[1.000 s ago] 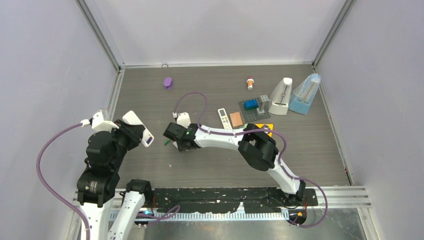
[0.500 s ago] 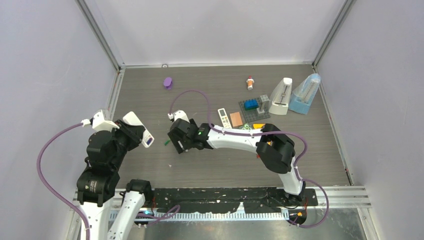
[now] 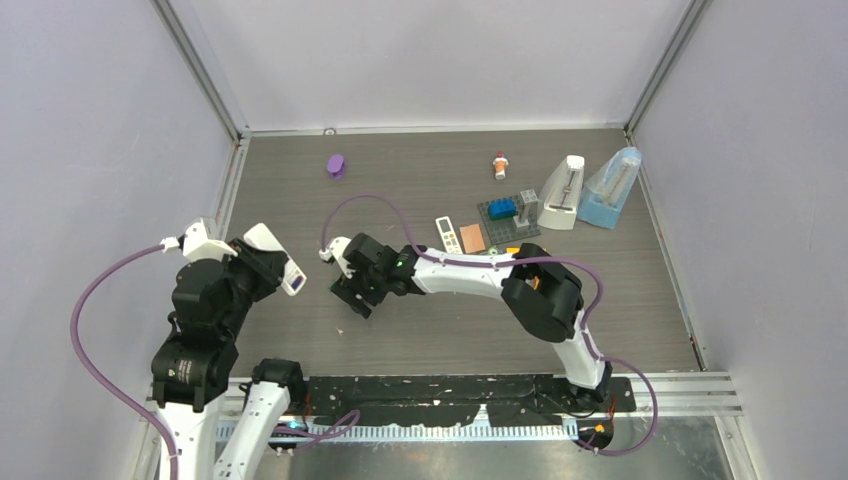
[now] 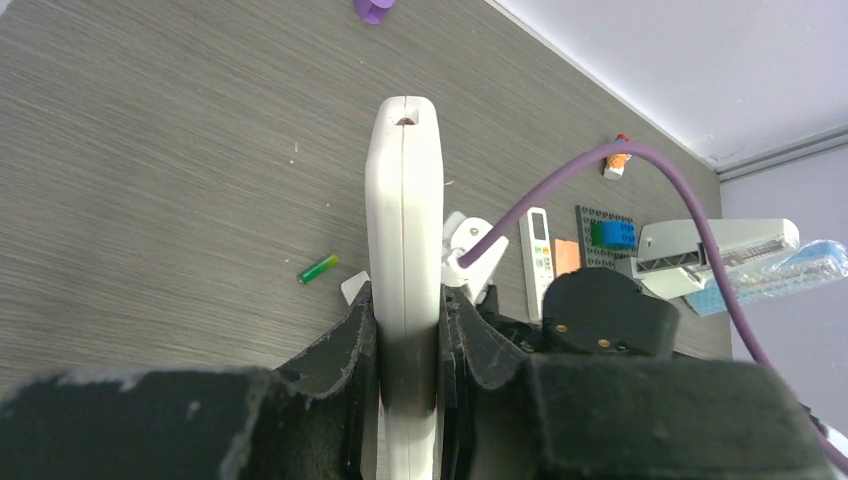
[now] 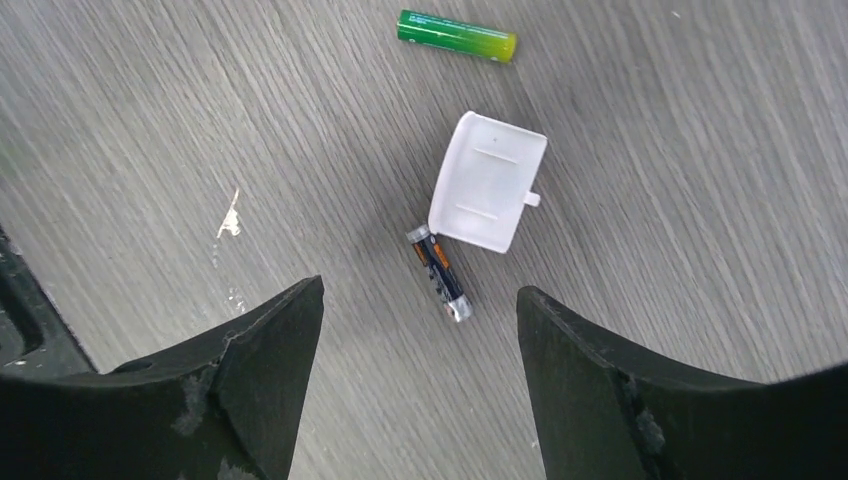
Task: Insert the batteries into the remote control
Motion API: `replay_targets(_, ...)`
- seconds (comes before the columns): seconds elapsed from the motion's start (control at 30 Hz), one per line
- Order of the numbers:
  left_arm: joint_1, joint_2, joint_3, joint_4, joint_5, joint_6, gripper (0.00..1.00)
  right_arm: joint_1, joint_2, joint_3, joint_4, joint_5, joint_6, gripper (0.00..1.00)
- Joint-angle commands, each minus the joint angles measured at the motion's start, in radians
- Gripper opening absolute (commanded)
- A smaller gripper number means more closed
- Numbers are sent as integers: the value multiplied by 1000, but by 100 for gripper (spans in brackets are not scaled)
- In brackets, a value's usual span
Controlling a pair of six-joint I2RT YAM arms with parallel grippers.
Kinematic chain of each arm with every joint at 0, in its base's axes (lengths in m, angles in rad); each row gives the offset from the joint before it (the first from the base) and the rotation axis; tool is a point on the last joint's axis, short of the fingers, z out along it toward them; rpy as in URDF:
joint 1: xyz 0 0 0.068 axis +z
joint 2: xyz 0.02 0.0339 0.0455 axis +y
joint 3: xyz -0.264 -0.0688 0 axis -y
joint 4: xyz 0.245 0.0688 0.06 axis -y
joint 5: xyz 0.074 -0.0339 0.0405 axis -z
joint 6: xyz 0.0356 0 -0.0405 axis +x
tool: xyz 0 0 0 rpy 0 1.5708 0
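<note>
**Right jaws wide over a loose battery; left arm grips the remote**

The small white plastic battery cover lies flat on the grey wood-grain table and serves as the marker here. A dark slim battery with silver ends and an orange band lies on the table just beside the cover's near corner. One of its ends touches, or almost touches, the cover's edge. A green slim battery with a yellow tip lies on the far side of the cover, clearly apart from it.

The right gripper hangs above the table near the cover with its two black fingers spread wide. Nothing is between them, and the dark battery shows on the table in the gap.

To the left of the cover, raised off the table, the left gripper is clamped tight on a long white plastic remote control. It holds the remote edge-on by its lower part. Neither of the two batteries by the cover is in the remote.

To the right of the cover and further back, a second small white remote with buttons lies on the table.
</note>
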Motion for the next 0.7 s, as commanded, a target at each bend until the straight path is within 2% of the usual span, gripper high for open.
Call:
replay_targets(0.0, 5, 10, 34, 29, -13, 15, 0, 3, 57, 75, -50, -58, -150, 72)
replay_targets(0.23, 5, 13, 31, 28, -8, 14, 0, 3, 98, 98, -95, -18, -182, 46)
replay_targets(0.5, 5, 21, 31, 32, -1, 14, 0, 15, 79, 92, -121, 85, -194, 7)
replay_targets(0.67, 5, 30, 16, 43, 41, 19, 0, 13, -17, 41, -109, 88, -171, 5)
